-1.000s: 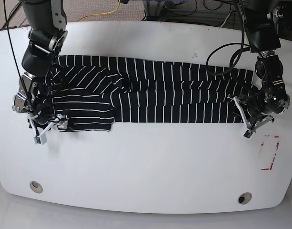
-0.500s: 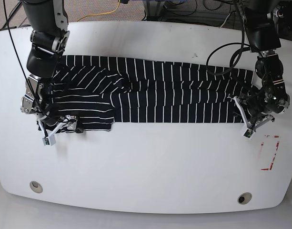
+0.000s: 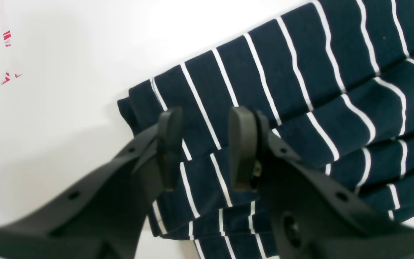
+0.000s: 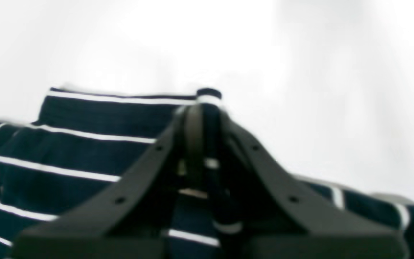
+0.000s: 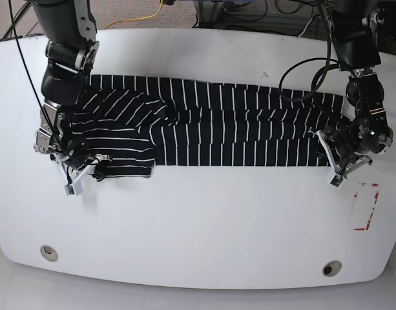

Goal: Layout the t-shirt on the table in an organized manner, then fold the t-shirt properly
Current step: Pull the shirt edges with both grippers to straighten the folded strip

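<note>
Black white-striped t-shirt [image 5: 210, 126] folded into a long band, lying flat across glossy white table [image 5: 204, 219].

right gripper [image 4: 201, 118] has its jaws pinched tight on the striped t-shirt [image 4: 84, 151] edge, white worktop [image 4: 300, 72] behind
</note>
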Motion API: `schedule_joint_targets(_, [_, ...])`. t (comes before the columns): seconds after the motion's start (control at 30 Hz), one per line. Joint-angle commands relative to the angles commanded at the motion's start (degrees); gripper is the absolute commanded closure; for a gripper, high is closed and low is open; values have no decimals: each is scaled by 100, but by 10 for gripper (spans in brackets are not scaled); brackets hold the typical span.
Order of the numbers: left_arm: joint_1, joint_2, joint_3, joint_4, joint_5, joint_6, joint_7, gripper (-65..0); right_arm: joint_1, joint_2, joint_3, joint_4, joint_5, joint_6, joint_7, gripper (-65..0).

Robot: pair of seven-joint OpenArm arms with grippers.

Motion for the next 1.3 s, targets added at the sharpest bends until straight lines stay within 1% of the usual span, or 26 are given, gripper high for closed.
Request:
schedule_joint_targets(0.07, [0,0,0,-9,9,0,0,-199,-26,-26,9,316,0,0,-176,-38])
schedule_joint_targets(0.17, [0,0,0,-9,9,0,-9,-199,-62,-105,18,730,9,0,-598,-38])
schedule_joint_targets(0.2, [0,0,0,-9,9,0,-9,-199,-88,-193,53,985,9,0,-844,-38])
schedule_joint_targets(0.4, [0,0,0,-18,9,0,-18,-199,-501,-484,62,2505,9,0,-1811,-36])
schedule_joint_targets(0.43, [0,0,0,-18,9,0,-18,-199,-607,-571,62,2831,9,0,-2040,-36])
schedule_joint_targets(0.47, [0,0,0,-18,9,0,-18,-199,-642,-607,62,2945,9,0,-2136,-36])
schedule_joint_targets(0.5, [0,0,0,-18,9,0,-18,-199,-756,-695,44,3244,9,0,-2365,-36])
schedule_joint_targets(0.6, [0,0,0,-18,9,0,-18,-199,-1011,-870,35,3842,9,0,-2822,-35])
schedule_joint_targets(0.7, [0,9,0,-18,9,0,-18,-199,-1301,-1029,18,4343,9,0,-3191,-35])
schedule_joint_targets(0.97, [0,9,9,-18,18,0,-18,-199,-2092,-1319,-9,5363,18,0,-3807,-6])
schedule_joint_targets(1.07, [0,18,9,-18,18,0,-18,-199,-2365,-1345,-176,5644,53,0,-3947,-5])
schedule_joint_targets(1.17, [0,18,18,-18,18,0,-18,-199,-2708,-1310,-396,5934,378,0,-4009,-3])
schedule_joint_targets(1.2, [0,26,18,-18,18,0,-18,-199,-2866,-1266,-440,6092,571,0,-4026,-3])
schedule_joint_targets(1.3, [0,26,18,-18,18,0,-18,-199,-3121,-1187,-519,6286,897,0,-4167,-3])
